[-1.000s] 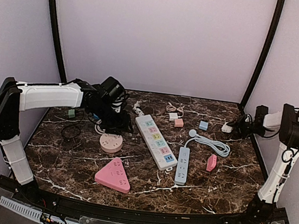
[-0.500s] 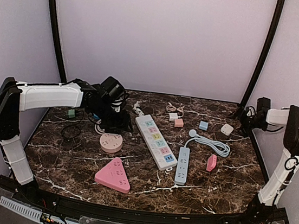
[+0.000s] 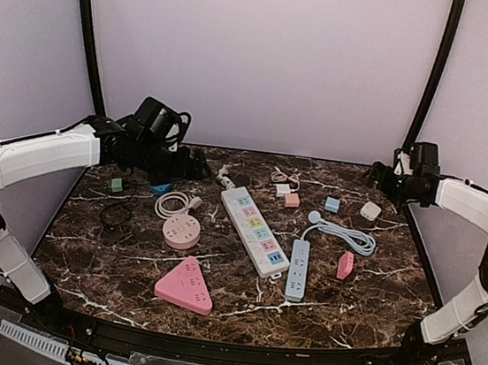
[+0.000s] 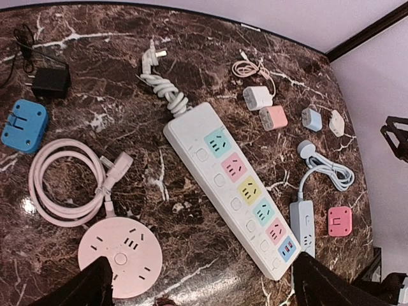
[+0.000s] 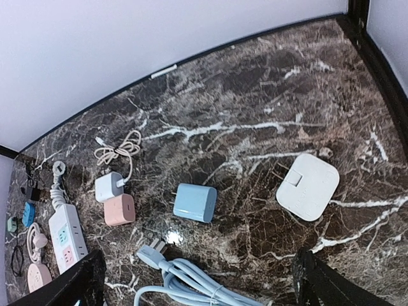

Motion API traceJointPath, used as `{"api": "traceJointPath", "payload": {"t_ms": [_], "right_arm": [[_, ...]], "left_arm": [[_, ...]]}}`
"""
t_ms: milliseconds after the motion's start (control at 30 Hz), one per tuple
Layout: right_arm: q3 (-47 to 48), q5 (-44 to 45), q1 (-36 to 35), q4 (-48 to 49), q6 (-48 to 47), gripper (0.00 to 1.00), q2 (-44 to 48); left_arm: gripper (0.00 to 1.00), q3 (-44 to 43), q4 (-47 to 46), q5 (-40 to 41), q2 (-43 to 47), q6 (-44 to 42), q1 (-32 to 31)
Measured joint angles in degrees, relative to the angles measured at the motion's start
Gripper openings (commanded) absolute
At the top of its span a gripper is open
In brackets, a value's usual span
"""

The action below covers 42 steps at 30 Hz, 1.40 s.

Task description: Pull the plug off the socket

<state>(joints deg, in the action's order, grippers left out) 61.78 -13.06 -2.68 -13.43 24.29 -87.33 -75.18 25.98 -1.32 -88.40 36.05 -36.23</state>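
The round pink socket (image 3: 182,231) (image 4: 120,257) lies flat on the marble table with nothing in its holes. Its pink cable (image 4: 64,185) is coiled beside it, and the pink plug (image 4: 118,167) lies loose on the table. My left gripper (image 3: 194,167) (image 4: 207,296) hangs open above and behind them, holding nothing. A white square plug adapter (image 3: 370,210) (image 5: 308,186) lies free at the right. My right gripper (image 3: 380,175) (image 5: 201,293) is open and raised behind it, apart from it.
A long white power strip (image 3: 254,230) (image 4: 233,185) crosses the middle, with a grey-blue strip (image 3: 298,267) and its cable to its right. Small blue (image 5: 195,202), pink (image 5: 119,210) and white (image 5: 108,186) chargers sit at the back. A pink triangle socket (image 3: 185,286) lies in front.
The left arm lifted up and back to the left from over the round socket, uncovering the pink cable and loose plug. The right gripper let go of the white adapter and drew back. Both grippers opened.
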Motion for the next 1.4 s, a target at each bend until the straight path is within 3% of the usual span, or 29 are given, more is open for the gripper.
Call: {"api": "traceJointPath", "payload": {"t_ms": [367, 567, 833, 1067, 1200, 1400], "right_arm": [[-13.3, 11.5, -3.0, 14.2, -7.8, 0.99, 15.0], [-18.7, 13.6, -1.1, 22.0, -11.8, 0.99, 15.4], [-27.9, 16.9, 2.3, 41.6, -16.0, 0.99, 10.5], [-36.3, 16.3, 4.0, 56.5, -19.4, 0.99, 6.3], [-41.5, 15.8, 2.9, 73.0, -21.8, 0.99, 0.9], [-42.2, 15.3, 0.0, 77.2, -24.7, 0.99, -1.6]], "left_arm": [[0.99, 9.8, -5.6, 8.6, 13.3, -4.1, 8.5], [0.99, 13.9, -8.3, 10.3, 18.8, -4.3, 12.8], [0.99, 24.4, -13.2, 10.4, 24.0, -5.6, 17.5], [0.99, 42.3, -31.7, 12.6, 33.7, -10.5, 20.0], [0.99, 49.9, -41.0, 16.6, 35.7, -13.1, 21.2], [0.99, 54.1, -52.1, 22.8, 33.3, -19.8, 25.2]]}}
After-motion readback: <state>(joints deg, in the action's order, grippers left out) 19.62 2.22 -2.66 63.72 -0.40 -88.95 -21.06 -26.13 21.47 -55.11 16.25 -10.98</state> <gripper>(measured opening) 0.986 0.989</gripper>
